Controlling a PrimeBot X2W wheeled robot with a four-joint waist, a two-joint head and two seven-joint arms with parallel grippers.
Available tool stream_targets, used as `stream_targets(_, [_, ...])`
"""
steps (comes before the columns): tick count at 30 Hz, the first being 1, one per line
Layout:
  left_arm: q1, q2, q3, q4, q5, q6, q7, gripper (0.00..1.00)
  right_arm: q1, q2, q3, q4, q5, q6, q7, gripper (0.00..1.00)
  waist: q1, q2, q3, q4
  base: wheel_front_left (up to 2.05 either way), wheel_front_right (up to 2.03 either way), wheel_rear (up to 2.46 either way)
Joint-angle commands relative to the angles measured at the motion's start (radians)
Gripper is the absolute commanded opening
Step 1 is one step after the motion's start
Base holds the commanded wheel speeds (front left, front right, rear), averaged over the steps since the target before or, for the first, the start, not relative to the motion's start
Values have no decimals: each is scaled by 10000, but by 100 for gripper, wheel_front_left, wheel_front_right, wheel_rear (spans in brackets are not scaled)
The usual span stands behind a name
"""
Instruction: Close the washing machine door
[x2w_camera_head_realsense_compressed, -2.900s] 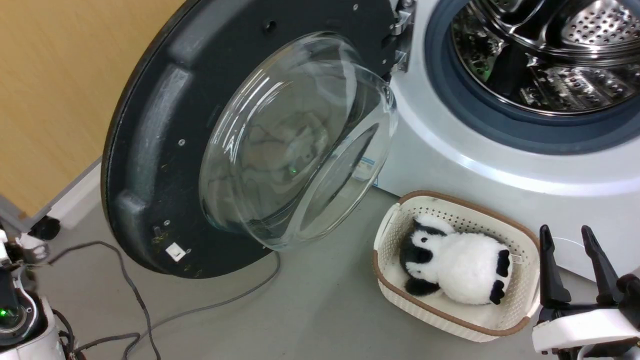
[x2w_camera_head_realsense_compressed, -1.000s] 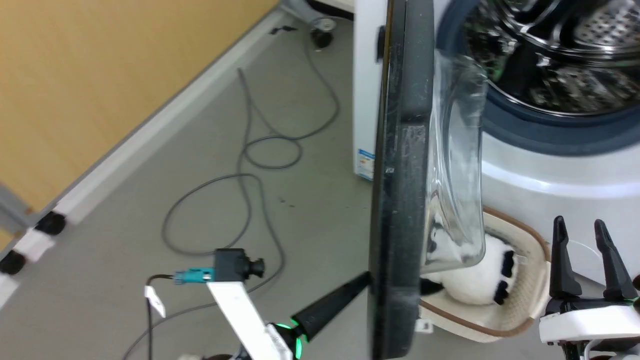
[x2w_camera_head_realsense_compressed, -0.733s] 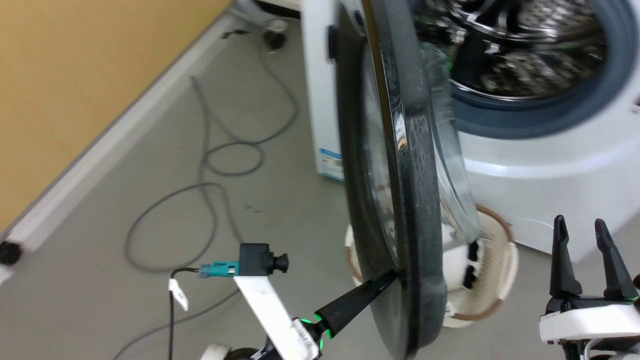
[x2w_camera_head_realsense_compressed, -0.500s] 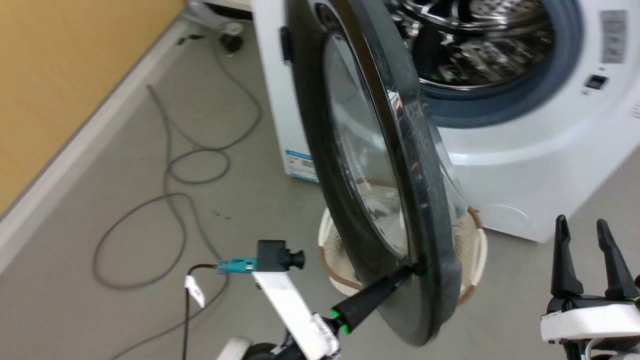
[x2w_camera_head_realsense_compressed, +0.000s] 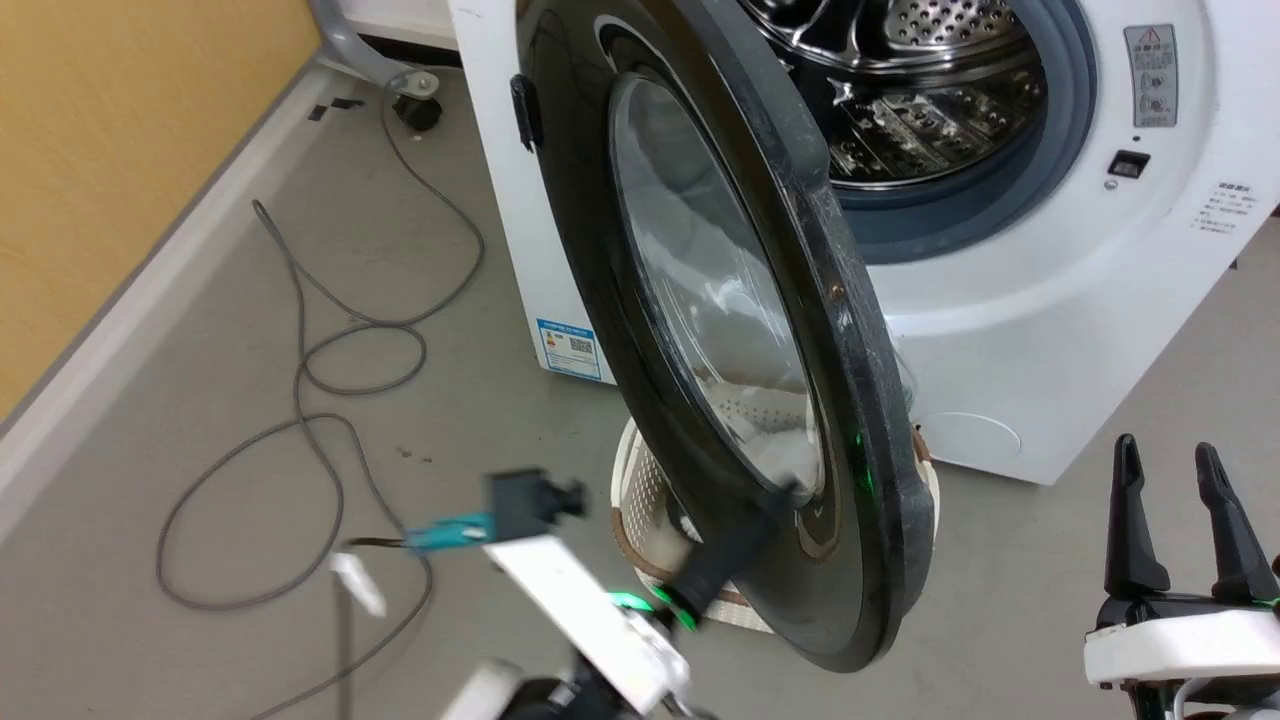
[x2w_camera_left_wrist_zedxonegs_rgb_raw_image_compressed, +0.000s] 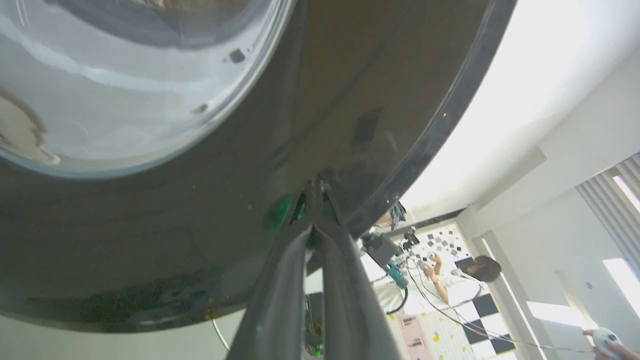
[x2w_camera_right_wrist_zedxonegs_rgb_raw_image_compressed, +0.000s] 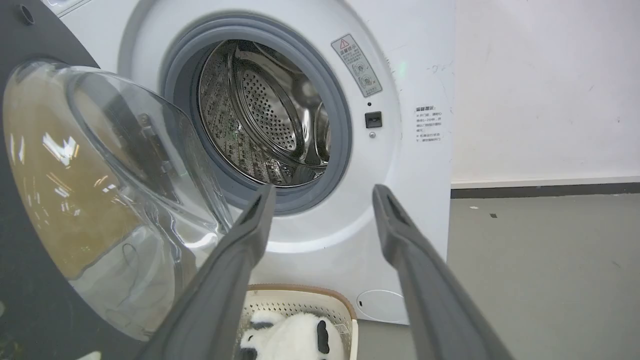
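The left gripper, its two dark fingers pressed together, touches the shiny outside of the big round black washing machine door near its 6 o'clock edge. The door stands half open, at 9 o'clock from the steel drum of the white washing machine. The right gripper hangs spread wide at 4 o'clock.

Bright, even light — left hand motion-blurred, wrist-view background overexposed.

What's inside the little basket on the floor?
A fluffy black-and-white toy lies in the basket. In the head view, the washing machine door covers most of the basket.
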Motion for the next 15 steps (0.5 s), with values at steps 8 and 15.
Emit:
stream_targets(8, [-801,1195,538,-36,2309,-46,-3702,0,83,15,-8,6,118,8,-46,100,0,0,-263,177,0,0,0])
stream_targets(15, [-833,789,3546,620,8359,1527,-4742,0,179,15,-47,-18,109,8,-46,100,0,0,-352,229,0,0,0])
